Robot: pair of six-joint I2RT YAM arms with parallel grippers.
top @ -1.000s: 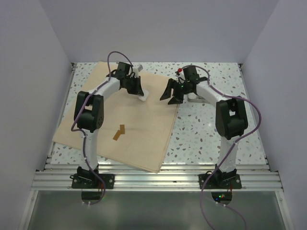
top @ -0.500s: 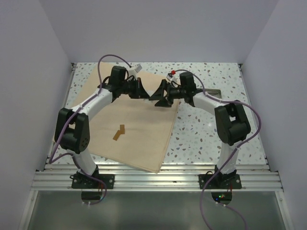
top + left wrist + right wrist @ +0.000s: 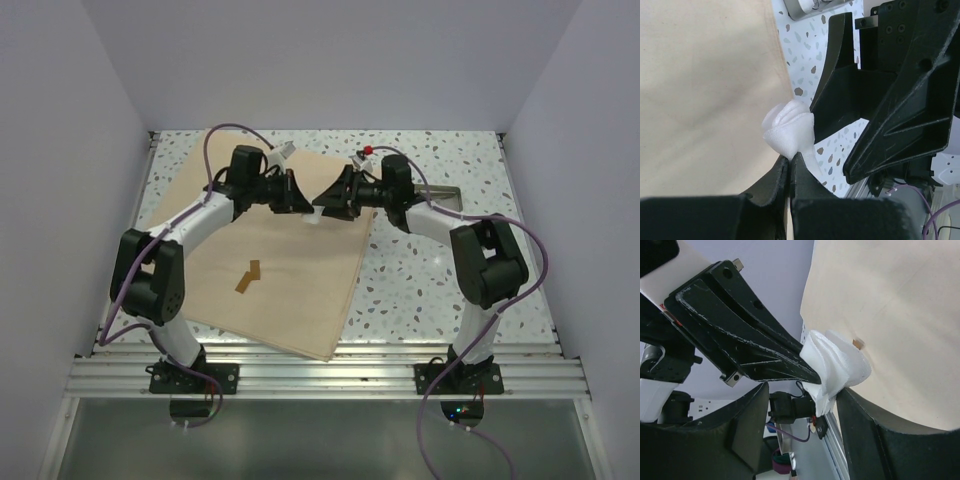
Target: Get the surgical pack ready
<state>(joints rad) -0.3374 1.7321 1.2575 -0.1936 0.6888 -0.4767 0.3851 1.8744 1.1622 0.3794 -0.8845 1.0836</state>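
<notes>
The tan fabric sheet [image 3: 270, 290] lies flat on the left of the table [image 3: 430, 270]. Above its far right edge our left gripper [image 3: 299, 200] pinches a crumpled white gauze square [image 3: 790, 132]. Our right gripper [image 3: 326, 204] stands open astride it, holding nothing. We should close right firmly before left releases.

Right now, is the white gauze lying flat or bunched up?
Bunched up: the gauze is a crumpled wad pinched at the tips of the left gripper, with the right gripper open beside it.
</notes>
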